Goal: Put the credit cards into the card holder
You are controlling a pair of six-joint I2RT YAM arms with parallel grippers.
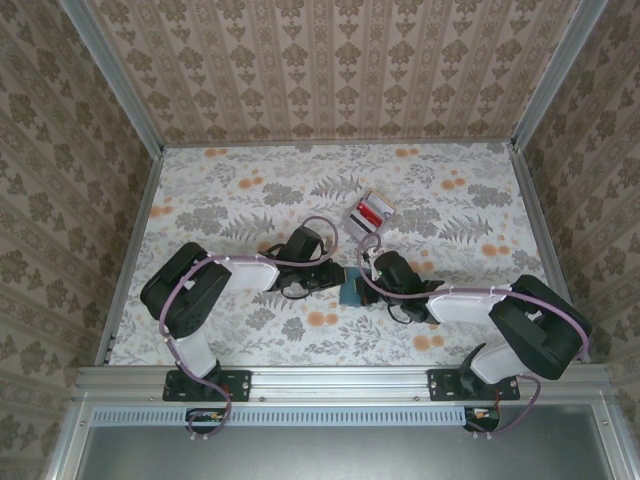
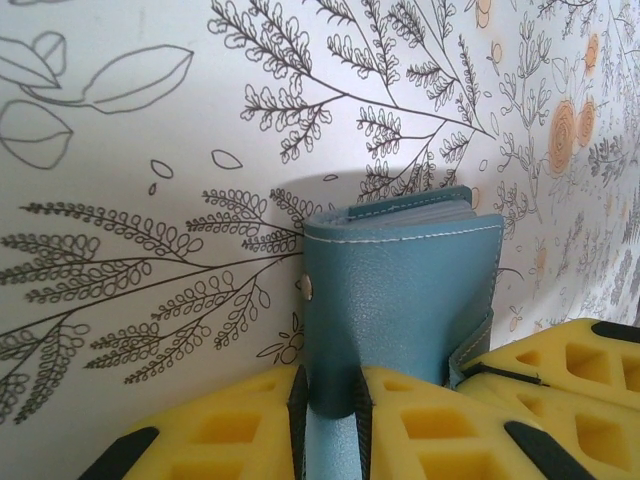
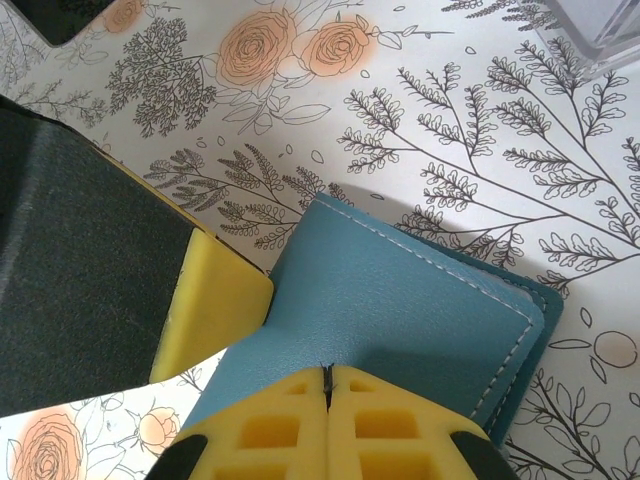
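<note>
Left fingers stand narrow, pinching one edge of the teal holder. Right fingers are pressed together over its cover. The holder sits mid-surface between the arms, and the cards lie farther back.

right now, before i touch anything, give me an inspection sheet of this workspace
surface: floral-print white table cover, flat
job's things: teal-blue leather folding card holder mid-table between both arms; red and grey-white credit cards piled beyond it, apart
clutter: clear plastic box near the cards
grippers: left jaws clamp the card holder's edge; right jaws shut on its cover
cables: pale purple cables looping over both arms
surroundings: patterned wallpaper walls, aluminium frame rail
</note>
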